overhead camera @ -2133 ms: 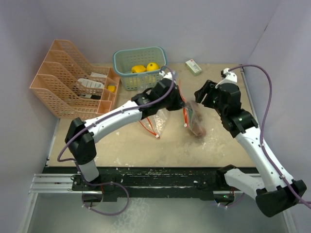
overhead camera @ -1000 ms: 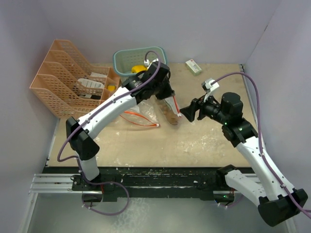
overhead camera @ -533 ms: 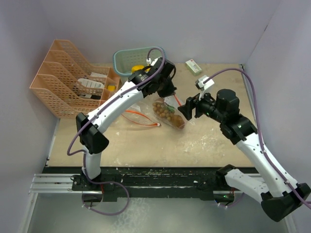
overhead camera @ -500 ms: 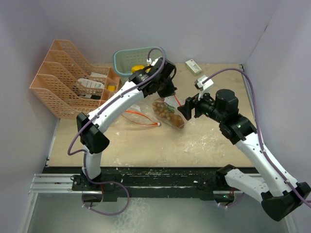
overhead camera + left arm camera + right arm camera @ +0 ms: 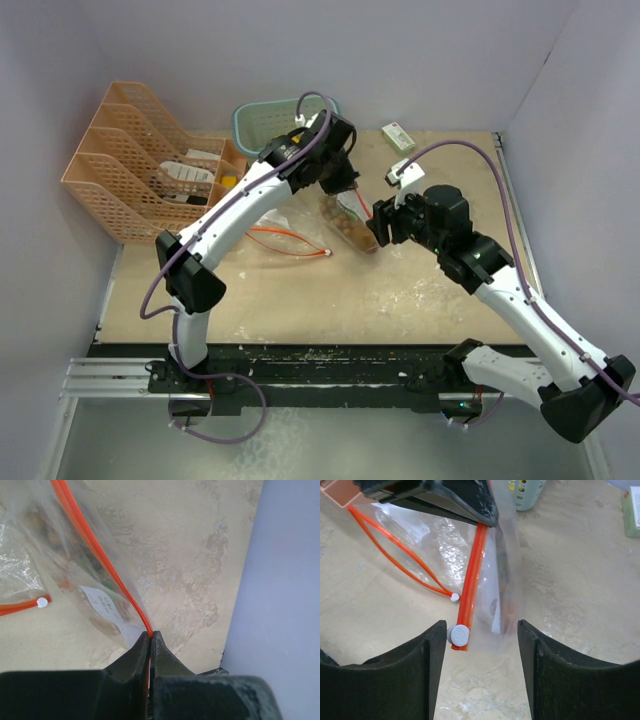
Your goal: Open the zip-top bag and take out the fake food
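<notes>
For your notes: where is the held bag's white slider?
Right wrist view: the white slider ends the orange zip strip, between the right gripper's open fingers.

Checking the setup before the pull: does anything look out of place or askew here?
Nothing damaged or spilled. The zip-top bag dangles askew from the left gripper, pinched at its orange seal, and a second bag lies open on the table.

The left arm (image 5: 250, 200) covers much of the green basket (image 5: 250, 125), hiding its contents. Through the bag (image 5: 75, 570), the brown food (image 5: 352, 232) is only a blur from the left wrist. The small box (image 5: 632, 510) is cut off at the right wrist view's edge.
</notes>
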{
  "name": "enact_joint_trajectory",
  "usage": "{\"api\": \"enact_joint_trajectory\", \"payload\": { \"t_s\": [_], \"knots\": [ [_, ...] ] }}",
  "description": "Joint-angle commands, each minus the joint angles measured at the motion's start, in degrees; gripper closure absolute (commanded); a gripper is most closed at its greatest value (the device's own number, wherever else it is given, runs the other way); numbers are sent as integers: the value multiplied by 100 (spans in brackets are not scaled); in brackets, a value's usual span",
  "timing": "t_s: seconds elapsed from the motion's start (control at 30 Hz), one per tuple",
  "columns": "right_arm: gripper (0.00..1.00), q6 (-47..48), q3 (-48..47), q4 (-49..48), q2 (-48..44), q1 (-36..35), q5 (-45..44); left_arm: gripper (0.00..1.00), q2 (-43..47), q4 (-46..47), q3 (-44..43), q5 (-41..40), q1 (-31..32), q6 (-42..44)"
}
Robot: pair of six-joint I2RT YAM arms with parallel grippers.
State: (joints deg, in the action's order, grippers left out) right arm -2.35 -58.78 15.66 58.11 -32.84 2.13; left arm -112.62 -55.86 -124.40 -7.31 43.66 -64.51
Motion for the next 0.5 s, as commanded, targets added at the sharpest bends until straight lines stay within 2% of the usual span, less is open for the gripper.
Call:
{"api": "enact_joint_trajectory", "payload": {
  "t_s": [0.0,0.17,0.27,0.37,0.47],
  "knots": [
    [41,10,10,14,-111,-28,-612,98,98,71,-243,87,-71,-55],
    [63,-44,60,46,-209,-29,-718,98,190,123,-109,180,-138,-65],
    [71,-155,295,-6,-244,-29,-573,98,231,190,-75,256,-152,-84],
    [74,-236,380,-156,-281,-29,-404,98,267,236,-79,297,-155,-115],
    [68,-256,421,-246,-267,-29,-309,98,285,270,-105,341,-172,-145]
  ]
}}
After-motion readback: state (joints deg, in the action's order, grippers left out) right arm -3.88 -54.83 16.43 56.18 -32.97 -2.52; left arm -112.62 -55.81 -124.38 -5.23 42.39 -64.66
